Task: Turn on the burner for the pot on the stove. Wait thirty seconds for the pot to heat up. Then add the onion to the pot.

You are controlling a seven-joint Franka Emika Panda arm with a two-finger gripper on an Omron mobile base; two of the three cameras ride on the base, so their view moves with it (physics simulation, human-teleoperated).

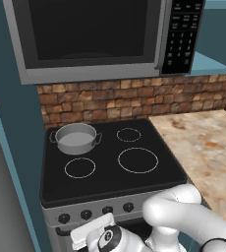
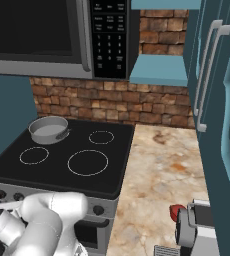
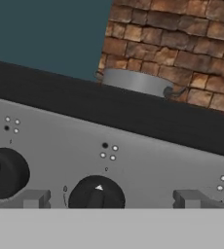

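The stove (image 1: 105, 178) has a black glass top and a grey front with a row of black knobs (image 1: 107, 210). The grey pot (image 1: 75, 139) stands on the back left zone and covers its burner; it also shows as the pot (image 2: 49, 129) and, over the stove's edge, the pot (image 3: 136, 81). My gripper (image 3: 111, 199) is open, low in front of the knob panel. One knob (image 3: 97, 194) stands between its fingertips (image 3: 33, 198), apart from both. Another knob (image 3: 4, 172) lies to the left. The red onion (image 2: 176, 212) rests on the counter at the front right.
A microwave (image 1: 90, 34) hangs above the stove against a brick wall. A marbled counter (image 1: 203, 142) runs to the right of the stove. A grey appliance (image 2: 199, 225) stands beside the onion. Tall teal doors (image 2: 222, 100) close the right side.
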